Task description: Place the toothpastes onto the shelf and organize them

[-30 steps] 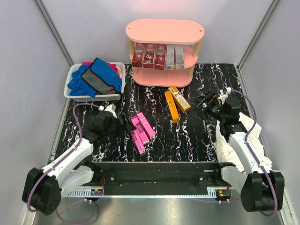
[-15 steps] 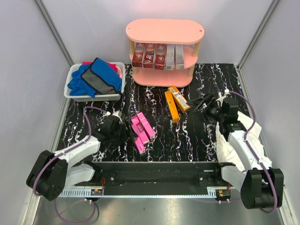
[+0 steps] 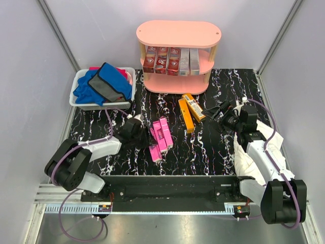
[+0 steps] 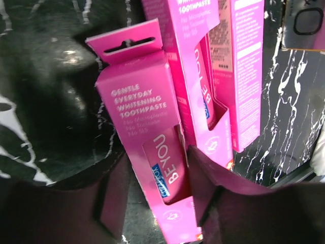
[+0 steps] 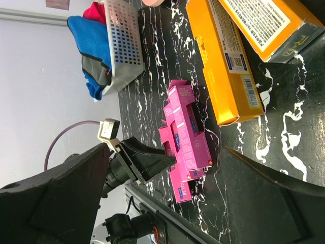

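Note:
Three bright pink toothpastes lie side by side left of the mat's centre. My left gripper reaches into them from the left. Its jaws straddle the near end of the leftmost pink box; the right finger touches it and a narrow gap shows at the left finger. Two orange toothpastes lie in front of the shelf. Dark red boxes and silver ones stand on its middle tier. My right gripper hovers wide open beside the orange boxes, holding nothing.
A white bin with blue and grey cloths sits at the back left, beside the shelf. Grey walls close in on both sides. The black marbled mat covers the table.
My left arm has reached right into the pink boxes and its jaws have narrowed around one. The pink boxes have shifted right and turned a little. The right gripper has barely moved.

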Robot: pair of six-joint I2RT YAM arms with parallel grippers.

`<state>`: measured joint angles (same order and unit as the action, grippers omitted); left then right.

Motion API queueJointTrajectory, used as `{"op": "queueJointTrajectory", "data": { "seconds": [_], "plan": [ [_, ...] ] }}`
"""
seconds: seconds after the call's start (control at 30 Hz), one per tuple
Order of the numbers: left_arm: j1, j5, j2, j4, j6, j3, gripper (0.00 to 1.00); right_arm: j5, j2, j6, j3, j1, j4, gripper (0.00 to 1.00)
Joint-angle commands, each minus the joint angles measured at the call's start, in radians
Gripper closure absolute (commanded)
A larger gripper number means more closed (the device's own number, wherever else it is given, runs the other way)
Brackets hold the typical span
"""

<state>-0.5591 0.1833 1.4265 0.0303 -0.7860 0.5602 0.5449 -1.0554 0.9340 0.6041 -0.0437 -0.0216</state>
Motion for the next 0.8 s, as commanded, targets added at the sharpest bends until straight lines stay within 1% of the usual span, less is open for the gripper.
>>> {"op": "queueJointTrajectory", "data": {
  "seconds": [0.0,0.07,0.13,0.27,0.37,0.4,0.47,0.5,0.57,0.6,0.63,0.67,0.7,0.73,0.77],
  "plan": [
    [-0.013,-0.024,-0.001,-0.001,0.017,0.001,0.55,0.046,-0.006,-0.035,0.029,-0.004,-0.029,0.00],
    [-0.013,-0.034,-0.043,-0.016,0.019,0.009,0.60,0.059,-0.012,-0.041,0.036,-0.002,-0.026,0.00],
    [-0.013,-0.048,-0.075,-0.027,0.027,0.017,0.62,0.072,-0.011,-0.046,0.040,-0.002,-0.026,0.00],
    [-0.012,-0.082,-0.201,-0.067,0.022,0.041,0.63,0.063,0.003,-0.061,0.055,-0.034,-0.017,0.00],
    [-0.007,-0.103,-0.279,-0.095,0.014,0.056,0.63,0.009,0.014,-0.098,0.098,-0.085,0.017,0.00],
    [-0.001,-0.110,-0.297,-0.099,0.013,0.067,0.63,-0.032,0.014,-0.107,0.112,-0.134,0.069,0.00],
    [0.007,-0.110,-0.348,-0.115,0.002,0.076,0.64,-0.074,0.015,-0.129,0.143,-0.185,0.081,0.00],
    [0.014,-0.107,-0.362,-0.118,-0.001,0.082,0.64,-0.117,0.014,-0.132,0.151,-0.243,0.083,0.00],
    [0.039,-0.093,-0.408,-0.115,-0.022,0.081,0.64,-0.157,0.008,-0.147,0.175,-0.301,0.081,0.00],
    [0.050,-0.073,-0.425,-0.109,-0.033,0.076,0.65,-0.208,0.005,-0.156,0.184,-0.332,0.083,0.00],
    [0.074,-0.059,-0.451,-0.098,-0.044,0.072,0.65,-0.238,-0.003,-0.167,0.204,-0.404,0.081,0.00],
    [0.086,-0.044,-0.462,-0.092,-0.068,0.069,0.66,-0.265,-0.009,-0.193,0.215,-0.439,0.081,0.00],
    [0.102,-0.003,-0.472,-0.081,-0.081,0.066,0.66,-0.331,-0.015,-0.207,0.227,-0.476,0.083,0.00],
    [0.128,0.022,-0.488,-0.054,-0.096,0.057,0.66,-0.367,-0.026,-0.219,0.252,-0.560,0.083,0.00],
    [0.142,0.047,-0.494,-0.041,-0.125,0.055,0.66,-0.403,-0.032,-0.247,0.266,-0.603,0.083,0.00]
  ]
}}
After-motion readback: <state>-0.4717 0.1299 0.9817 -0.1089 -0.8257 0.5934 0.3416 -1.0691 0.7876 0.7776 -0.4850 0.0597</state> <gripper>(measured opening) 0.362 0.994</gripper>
